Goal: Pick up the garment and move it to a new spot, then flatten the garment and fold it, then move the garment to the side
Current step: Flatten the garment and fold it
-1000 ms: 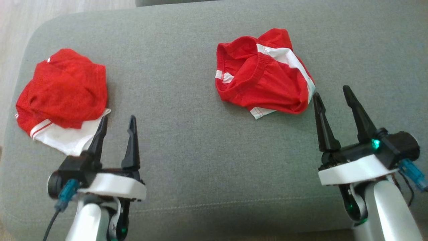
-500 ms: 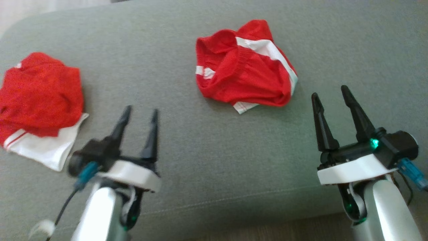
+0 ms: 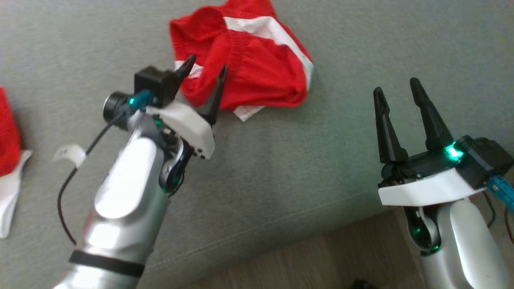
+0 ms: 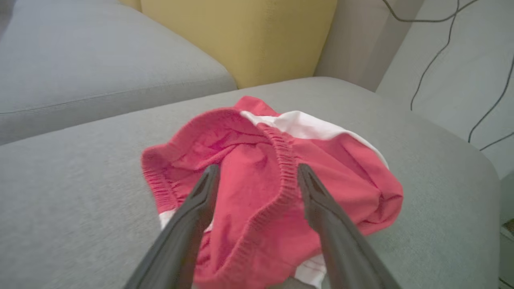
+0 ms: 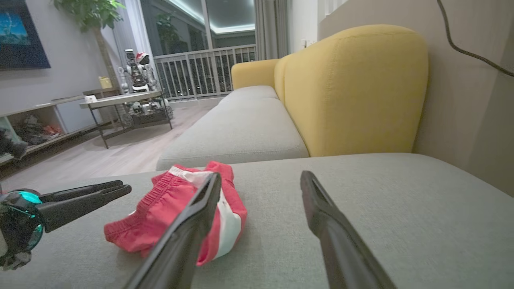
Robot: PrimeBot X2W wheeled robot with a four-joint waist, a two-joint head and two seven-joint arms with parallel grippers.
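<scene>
The garment [image 3: 257,68] is a crumpled pair of red shorts with white stripes, lying on the grey sofa cushion [image 3: 289,160]. My left gripper [image 3: 205,66] hovers open over its near left edge, and no cloth is pinched. In the left wrist view the garment [image 4: 257,192] lies right under the spread fingers of the left gripper [image 4: 257,169], with its elastic waistband between them. My right gripper [image 3: 396,86] stands open to the right of the garment, above bare cushion. In the right wrist view the right gripper [image 5: 262,176] points past the garment [image 5: 160,212], and the left gripper [image 5: 124,186] comes in from the left.
Another red and white garment [image 3: 8,136] lies at the cushion's left edge. Wooden floor [image 3: 305,261] shows below the cushion's front edge. A yellow backrest [image 5: 353,88] rises behind the seat, and a low table [image 5: 120,100] stands across the room.
The head camera has swung, shifting the whole picture. My left arm has reached forward and right, from beside the left garment to the near edge of the middle one. The right gripper has shifted and turned a little.
</scene>
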